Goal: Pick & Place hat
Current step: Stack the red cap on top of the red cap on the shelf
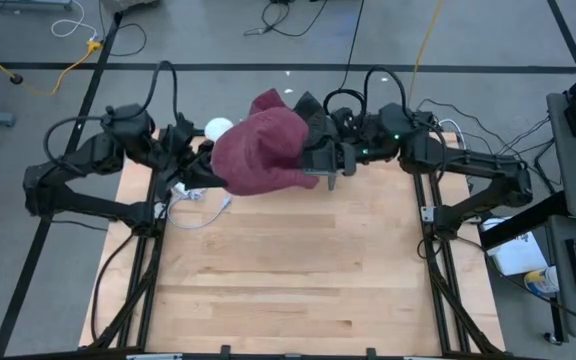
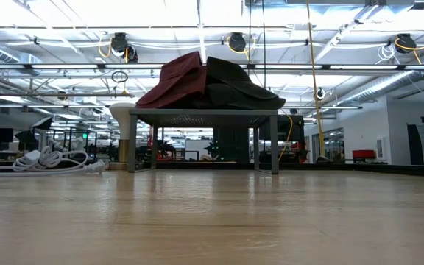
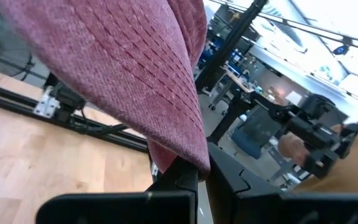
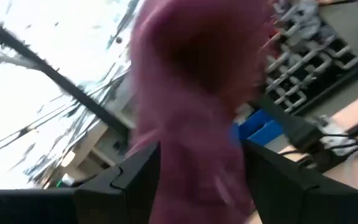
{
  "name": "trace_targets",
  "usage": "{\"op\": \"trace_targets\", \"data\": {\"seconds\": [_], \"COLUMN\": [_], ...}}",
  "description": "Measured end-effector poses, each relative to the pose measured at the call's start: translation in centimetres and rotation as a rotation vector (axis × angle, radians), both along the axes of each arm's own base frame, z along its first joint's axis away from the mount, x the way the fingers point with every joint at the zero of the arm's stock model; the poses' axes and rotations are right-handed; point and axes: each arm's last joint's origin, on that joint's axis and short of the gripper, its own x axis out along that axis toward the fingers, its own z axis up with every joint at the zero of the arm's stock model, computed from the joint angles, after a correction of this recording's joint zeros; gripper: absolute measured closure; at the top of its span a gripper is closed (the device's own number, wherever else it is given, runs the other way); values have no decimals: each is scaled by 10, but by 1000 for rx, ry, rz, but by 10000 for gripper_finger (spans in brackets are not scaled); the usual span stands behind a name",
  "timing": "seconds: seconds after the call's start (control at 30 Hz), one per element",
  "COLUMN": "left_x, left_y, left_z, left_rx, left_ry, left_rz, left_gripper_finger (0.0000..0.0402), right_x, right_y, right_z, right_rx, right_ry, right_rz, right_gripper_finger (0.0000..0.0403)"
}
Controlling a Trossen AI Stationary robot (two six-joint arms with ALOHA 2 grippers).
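Note:
The maroon knit hat [image 1: 258, 150] hangs above the far middle of the table between both grippers; it is out of the low view, which shows other hats on a rack. My left gripper [image 1: 196, 158] is at its left side, shut on its cloth. My right gripper [image 1: 320, 160] is at its right side, part open, gripping it. A white round-topped stand [image 1: 218, 127] stands just beside the hat's far left edge, and the low view shows the stand [image 2: 124, 118] left of the other hats. My left gripper pinches an edge of the hat [image 3: 190, 152] between its two fingers [image 3: 179, 180], coming level from the table's left. The cloth spreads away from the fingers, lifted clear of the table. My right gripper has a thick bunch of the hat's cloth [image 4: 197, 155] between its fingers [image 4: 138, 180], coming level from the table's right. The view is blurred, so the exact part cannot be told. That side is lifted clear too.
A white cable [image 1: 196, 205] lies coiled near the table's left edge, under my left arm, and shows in the low view as the cable [image 2: 43, 162]. The near half of the wooden table [image 1: 288, 290] is bare wood. Black frame rails run along both sides.

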Motion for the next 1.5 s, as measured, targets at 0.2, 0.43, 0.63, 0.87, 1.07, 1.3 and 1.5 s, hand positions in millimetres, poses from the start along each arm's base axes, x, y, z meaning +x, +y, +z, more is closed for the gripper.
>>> {"op": "trace_targets", "data": {"seconds": [0.2, 0.43, 0.63, 0.87, 1.07, 1.3, 1.5], "left_x": [-4, 2, 7, 8, 8, 8, 8], "left_y": [6, 11, 12, 12, 12, 12, 12], "left_z": [2, 2, -2, -2, -2, -2, -2], "left_rx": [-3, -23, -40, -45, -52, -55, -53], "left_ry": [-10, -13, 17, 21, 24, 25, 23], "left_rz": [40, 52, 30, 34, 35, 39, 50], "left_gripper_finger": [392, 392, 392, 392, 392, 392, 381], "right_x": [-10, -14, -21, -29, -28, -27, -38], "right_y": [14, 19, 22, 22, 20, 12, 11], "right_z": [11, 16, 36, 44, 38, 36, 44], "right_rx": [-30, -57, -3, 27, 56, 99, 94], "right_ry": [-52, -100, -289, -343, -271, -233, -284], "right_rz": [57, 22, 47, 61, 56, 55, 57], "right_gripper_finger": [190, 195, 216, 246, 280, 384, 398]}}
